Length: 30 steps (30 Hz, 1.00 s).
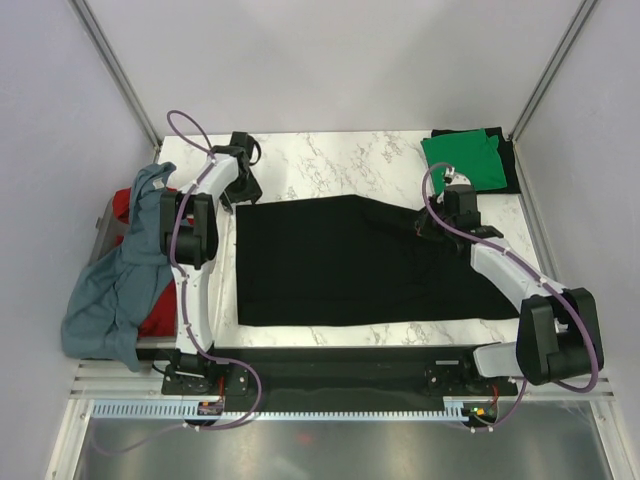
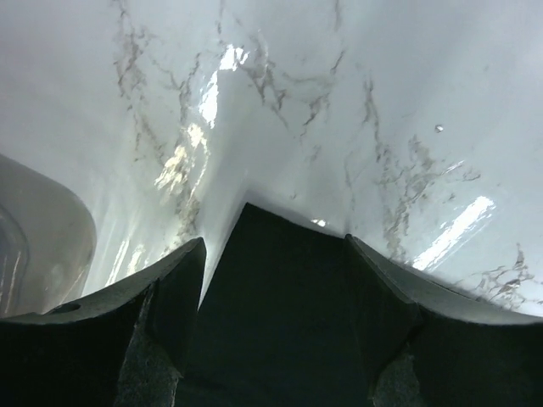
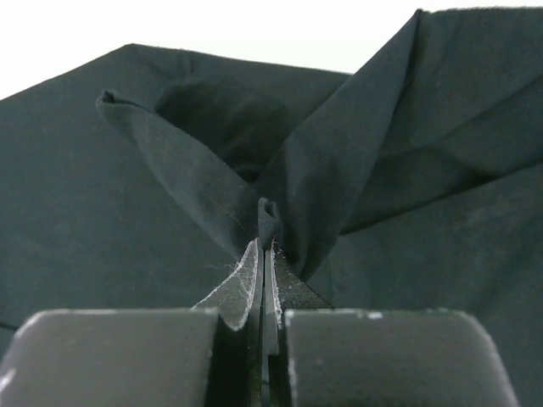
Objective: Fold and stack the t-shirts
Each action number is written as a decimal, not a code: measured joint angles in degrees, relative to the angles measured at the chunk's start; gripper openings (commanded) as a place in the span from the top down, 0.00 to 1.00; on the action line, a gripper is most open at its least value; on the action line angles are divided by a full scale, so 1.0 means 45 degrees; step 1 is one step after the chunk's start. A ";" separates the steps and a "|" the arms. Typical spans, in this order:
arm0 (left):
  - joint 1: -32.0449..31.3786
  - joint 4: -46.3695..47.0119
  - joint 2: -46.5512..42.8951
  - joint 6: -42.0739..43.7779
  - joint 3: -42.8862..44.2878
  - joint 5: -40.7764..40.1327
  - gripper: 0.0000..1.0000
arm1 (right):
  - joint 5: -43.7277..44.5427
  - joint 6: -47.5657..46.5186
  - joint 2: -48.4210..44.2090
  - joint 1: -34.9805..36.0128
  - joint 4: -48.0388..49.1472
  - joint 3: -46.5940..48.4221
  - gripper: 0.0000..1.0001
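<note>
Overhead, a large black cotton t-shirt (image 1: 350,262) lies spread flat across the middle of the white marble-patterned table (image 1: 330,155). Left gripper (image 2: 274,254): low over the table's far left part, jaws apart, the shirt's far left corner lying unclamped between the fingers (image 2: 170,288). Right gripper (image 3: 265,254): toward the table's right side, jaws together on a raised pinch of the same black fabric, folds fanning away from the grip. A folded green t-shirt (image 1: 462,158) rests at the table's far right corner upon another black garment (image 1: 506,165). A grey-blue t-shirt (image 1: 120,285) and a red t-shirt (image 1: 128,205) hang over a grey plastic bin (image 1: 101,232) off the table's left edge
</note>
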 measured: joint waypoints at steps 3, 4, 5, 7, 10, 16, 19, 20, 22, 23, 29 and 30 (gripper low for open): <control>-0.0015 -0.0053 0.0257 -0.0097 0.0384 0.0005 0.28 | -0.0291 0.0131 -0.0301 0.0005 0.0112 -0.0461 1.00; -0.0015 -0.0063 0.0330 -0.0117 0.0515 0.0015 0.29 | -0.0350 0.0155 -0.0423 0.0015 0.0136 -0.0602 1.00; -0.0015 -0.0092 0.0418 -0.0141 0.0656 0.0019 0.30 | -0.0393 0.0194 -0.0539 0.0024 0.0131 -0.0709 1.00; -0.0019 -0.0092 0.0593 -0.0160 0.0942 0.0058 0.34 | -0.0432 0.0199 -0.0724 0.0039 0.0141 -0.0835 1.00; -0.0024 -0.0058 0.0777 -0.0223 0.1195 0.0175 0.46 | -0.0432 0.0194 -0.0937 0.0039 0.0165 -0.0952 1.00; -0.0068 0.0058 0.0792 -0.0447 0.1200 0.0471 0.82 | -0.0432 0.0194 -0.1025 0.0039 0.0189 -0.1268 1.00; -0.0097 0.0073 0.0792 -0.0442 0.1200 0.0563 0.94 | -0.0413 0.0146 -0.1025 0.0039 0.0170 -0.1302 1.00; -0.0097 0.0073 0.0792 -0.0432 0.1195 0.0617 0.97 | -0.0379 0.0097 -0.1025 0.0039 0.0112 -0.1277 1.00; -0.0112 0.0131 0.0738 -0.0423 0.1117 0.0675 0.98 | -0.0287 0.0024 -0.1025 0.0034 -0.0155 -0.1132 1.00; -0.0136 0.0199 0.0651 -0.0423 0.1005 0.0680 0.98 | -0.0262 -0.0015 -0.1035 0.0029 -0.0306 -0.1010 1.00; -0.0291 0.0155 -0.0714 -0.0423 -0.0792 0.0724 0.98 | 0.0087 -0.0160 -0.1967 -0.0219 -0.0976 -0.0457 1.00; -0.0330 0.0131 -0.1083 -0.0423 -0.1088 0.0724 0.98 | 0.0243 -0.0170 -0.2254 -0.0287 -0.1093 -0.0461 1.00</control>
